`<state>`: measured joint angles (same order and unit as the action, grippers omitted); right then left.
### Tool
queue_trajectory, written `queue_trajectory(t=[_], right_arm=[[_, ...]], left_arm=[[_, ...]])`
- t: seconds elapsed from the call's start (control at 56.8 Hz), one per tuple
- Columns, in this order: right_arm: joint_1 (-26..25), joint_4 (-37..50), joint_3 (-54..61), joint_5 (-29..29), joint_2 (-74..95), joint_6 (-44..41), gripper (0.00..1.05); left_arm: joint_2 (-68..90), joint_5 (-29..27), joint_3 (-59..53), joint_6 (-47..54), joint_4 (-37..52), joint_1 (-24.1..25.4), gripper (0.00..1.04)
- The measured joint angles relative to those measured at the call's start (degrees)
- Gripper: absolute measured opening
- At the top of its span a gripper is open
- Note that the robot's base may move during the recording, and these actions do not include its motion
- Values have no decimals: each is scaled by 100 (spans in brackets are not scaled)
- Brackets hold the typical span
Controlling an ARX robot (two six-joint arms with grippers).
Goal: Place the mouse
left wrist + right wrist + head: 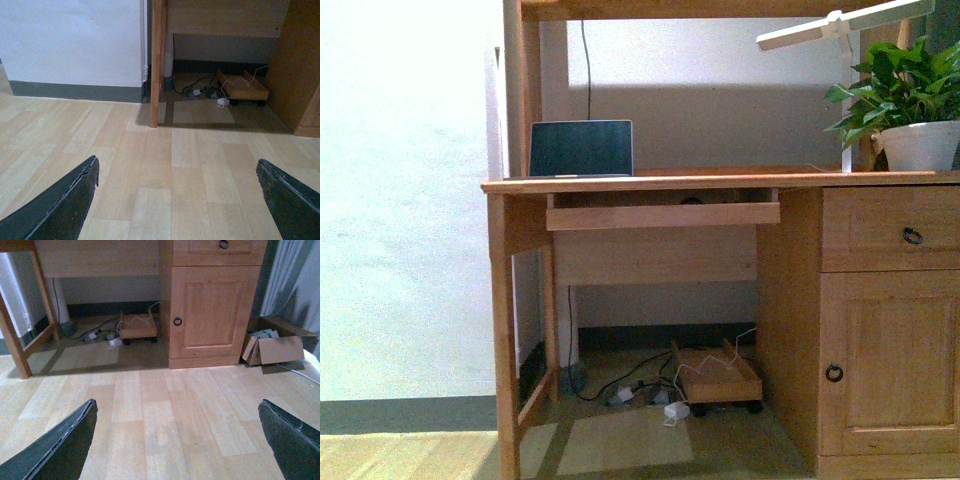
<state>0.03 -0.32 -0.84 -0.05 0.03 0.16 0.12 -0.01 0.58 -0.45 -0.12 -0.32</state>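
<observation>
A: Mouse?
B: Perhaps the dark lump (692,200) on the pull-out tray (662,215) — too small to tell. Left gripper (176,161), right gripper (176,402) both spread, empty, over floor.
A: Risk?
B: Grabbing blind under there — clipping the desk (660,183) edge.

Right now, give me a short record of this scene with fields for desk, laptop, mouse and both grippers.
desk: wooden, pull-out tray under its top
laptop: open, on the desk's left part
mouse: maybe the small dark shape on the tray; too small to confirm
left gripper: open, empty, over floor
right gripper: open, empty, over floor
plant: white pot, desk's right end
</observation>
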Motion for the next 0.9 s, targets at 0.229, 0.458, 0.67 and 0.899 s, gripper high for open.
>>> queue_trajectory(t=[0.229, 0.458, 0.67, 0.899], right_arm=[[0, 0, 0, 0, 0, 0, 97], [0, 0, 0, -2, 0, 0, 97], [0, 0, 0, 0, 0, 0, 97], [0, 0, 0, 0, 0, 0, 97]], left_arm=[[0, 0, 0, 0, 0, 0, 97], [0, 0, 0, 0, 0, 0, 97], [0, 0, 0, 0, 0, 0, 97], [0, 2, 0, 0, 0, 0, 97]])
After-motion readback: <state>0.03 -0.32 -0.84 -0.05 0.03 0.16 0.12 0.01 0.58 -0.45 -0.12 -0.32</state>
